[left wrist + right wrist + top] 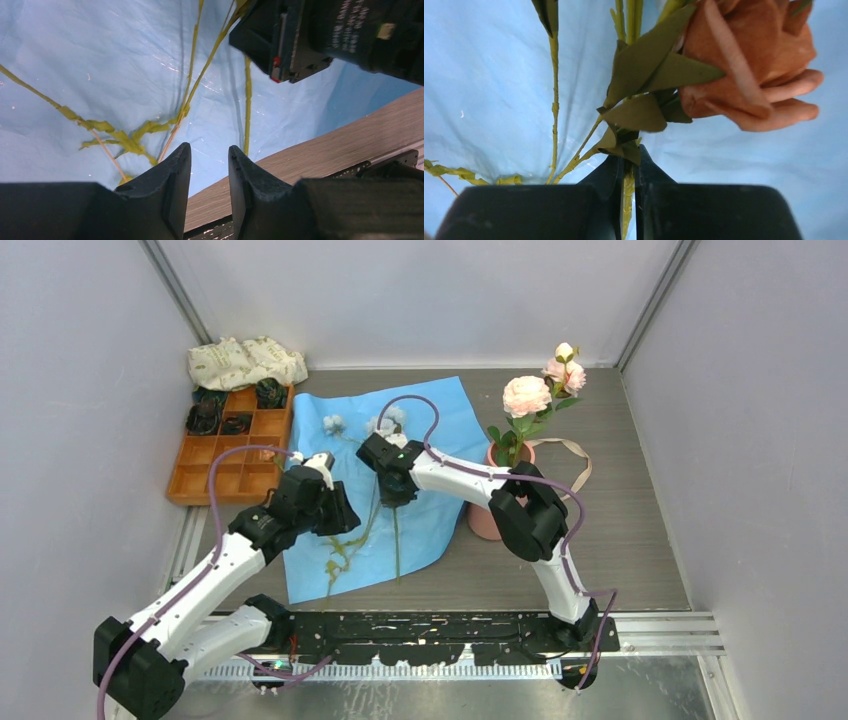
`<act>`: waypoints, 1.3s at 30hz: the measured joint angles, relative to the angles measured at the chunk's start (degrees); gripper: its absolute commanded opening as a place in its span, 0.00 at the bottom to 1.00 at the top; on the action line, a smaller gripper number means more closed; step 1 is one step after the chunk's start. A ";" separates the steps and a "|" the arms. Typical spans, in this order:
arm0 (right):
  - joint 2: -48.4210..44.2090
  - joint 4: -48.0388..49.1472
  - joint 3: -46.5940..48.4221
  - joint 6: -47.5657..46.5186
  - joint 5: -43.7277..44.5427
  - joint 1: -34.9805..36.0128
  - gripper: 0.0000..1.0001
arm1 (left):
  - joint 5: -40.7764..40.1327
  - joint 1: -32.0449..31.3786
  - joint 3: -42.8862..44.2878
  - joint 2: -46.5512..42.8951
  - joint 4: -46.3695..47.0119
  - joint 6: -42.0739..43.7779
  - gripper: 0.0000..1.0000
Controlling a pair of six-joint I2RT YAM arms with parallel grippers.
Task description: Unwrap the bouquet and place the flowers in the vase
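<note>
The bouquet lies opened out: its blue paper [430, 420] is spread flat with pale blue flowers [333, 423] and green stems [350, 540] lying on it. My right gripper [393, 490] is shut on the stem [628, 190] of an orange-brown rose [749, 75] just above the paper. My left gripper [335, 515] hovers over the stems [190, 75], its jaws [210, 150] open with nothing between them. The salmon-pink vase [480, 520] stands right of the paper, partly hidden by the right arm, with pink flowers [527, 395] in it.
A beige ribbon [575, 455] lies on the table behind the vase. An orange compartment tray [235, 475] with dark items sits at the back left, and a cream patterned cloth [245, 362] lies behind it. The right gripper's black body [325, 35] hangs close in front of the left one.
</note>
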 measured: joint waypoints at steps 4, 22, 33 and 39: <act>-0.13 -6.71 5.35 -3.06 8.68 0.63 0.01 | -0.20 0.00 0.02 1.18 0.50 0.00 0.34; -4.04 -24.24 22.91 -19.56 51.41 1.01 0.01 | -1.22 0.00 0.76 2.51 1.36 0.02 0.34; -12.96 -10.54 23.23 -31.67 49.81 1.01 0.01 | -1.51 0.00 0.76 2.29 1.31 0.02 0.34; -30.23 4.92 15.06 -37.33 48.06 1.07 0.01 | -1.51 0.00 0.81 1.64 1.20 0.02 0.34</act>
